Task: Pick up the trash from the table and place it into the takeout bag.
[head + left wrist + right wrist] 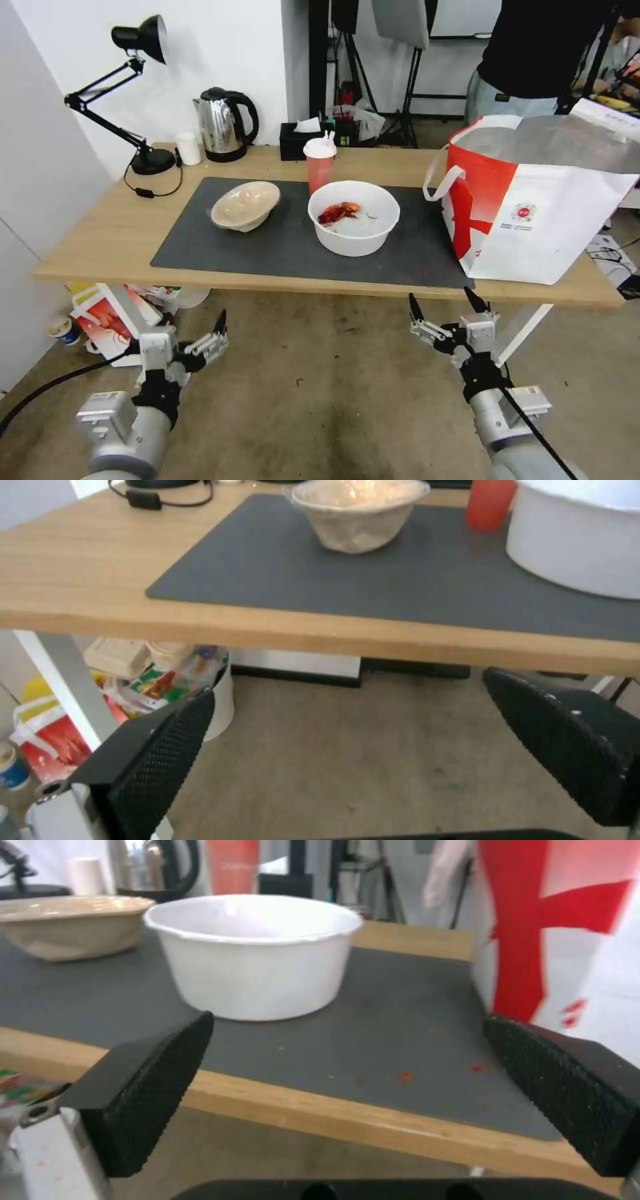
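Observation:
On the dark grey mat (267, 247) of the table (100, 233) stand a shallow beige bowl (245, 205), a red lidded cup (320, 167) and a large white bowl (354, 217) holding red crayfish scraps (339, 212). The takeout bag (540, 200) stands open at the table's right end, its foil lining showing. Both grippers are held a little above table height, in front of the table's front edge. My left gripper (212, 337) is open, facing the beige bowl (357, 515). My right gripper (443, 303) is open and empty, facing the white bowl (257, 955) and the bag (553, 915).
Along the back edge stand a black desk lamp (133, 87), a small white cup (189, 148), a kettle (223, 123) and a black tissue box (300, 139). A person (533, 53) stands behind the bag. A smaller red and white bag (110, 320) lies under the table at the left.

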{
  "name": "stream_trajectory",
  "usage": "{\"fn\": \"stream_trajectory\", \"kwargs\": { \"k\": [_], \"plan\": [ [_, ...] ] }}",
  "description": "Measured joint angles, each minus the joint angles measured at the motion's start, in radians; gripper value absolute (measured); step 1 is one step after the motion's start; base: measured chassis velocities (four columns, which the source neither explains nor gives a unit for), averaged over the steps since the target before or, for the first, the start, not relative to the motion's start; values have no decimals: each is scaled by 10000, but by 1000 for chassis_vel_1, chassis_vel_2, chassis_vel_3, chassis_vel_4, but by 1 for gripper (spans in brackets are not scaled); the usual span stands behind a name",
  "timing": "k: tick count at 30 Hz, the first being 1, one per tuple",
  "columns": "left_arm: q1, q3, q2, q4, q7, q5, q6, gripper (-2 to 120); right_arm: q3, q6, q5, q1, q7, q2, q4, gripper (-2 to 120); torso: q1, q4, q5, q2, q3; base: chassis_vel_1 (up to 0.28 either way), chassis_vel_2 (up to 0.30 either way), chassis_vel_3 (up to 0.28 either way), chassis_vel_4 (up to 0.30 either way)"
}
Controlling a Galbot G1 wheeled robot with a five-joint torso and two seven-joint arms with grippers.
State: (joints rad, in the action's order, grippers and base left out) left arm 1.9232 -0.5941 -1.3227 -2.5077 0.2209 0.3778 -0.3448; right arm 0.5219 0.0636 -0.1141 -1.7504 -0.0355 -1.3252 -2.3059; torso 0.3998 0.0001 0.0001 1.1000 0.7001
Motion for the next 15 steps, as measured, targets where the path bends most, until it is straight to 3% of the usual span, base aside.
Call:
{"fn": "stream_trajectory", "kwargs": {
  "k": [2, 3, 6, 15],
  "plan": [
    [37, -30, 58, -12, 102, 170, -132, 100, -200, 428, -767, 324, -243, 927, -48, 100, 1, -1, -3, 0, 0, 0, 0, 0, 0],
    [37, -30, 58, -12, 102, 170, -132, 100, -200, 428, -767, 324, -243, 927, -48, 100, 1, -1, -3, 0, 0, 0, 0, 0, 0],
    [15, -70, 27, 0, -12, 179, 228, 100, -517, 1147, -2037, 862, -648, 2501, -131, 100, 1, -1, 0, 0, 0, 0, 0, 0, 0],
    [-113, -64, 0, 33, -26, 304, 362, 100, -914, 2038, -3621, 1534, -1155, 4513, -238, 100, 2, -1, 0, 0, 0, 0, 0, 0, 0]
  ]
}}
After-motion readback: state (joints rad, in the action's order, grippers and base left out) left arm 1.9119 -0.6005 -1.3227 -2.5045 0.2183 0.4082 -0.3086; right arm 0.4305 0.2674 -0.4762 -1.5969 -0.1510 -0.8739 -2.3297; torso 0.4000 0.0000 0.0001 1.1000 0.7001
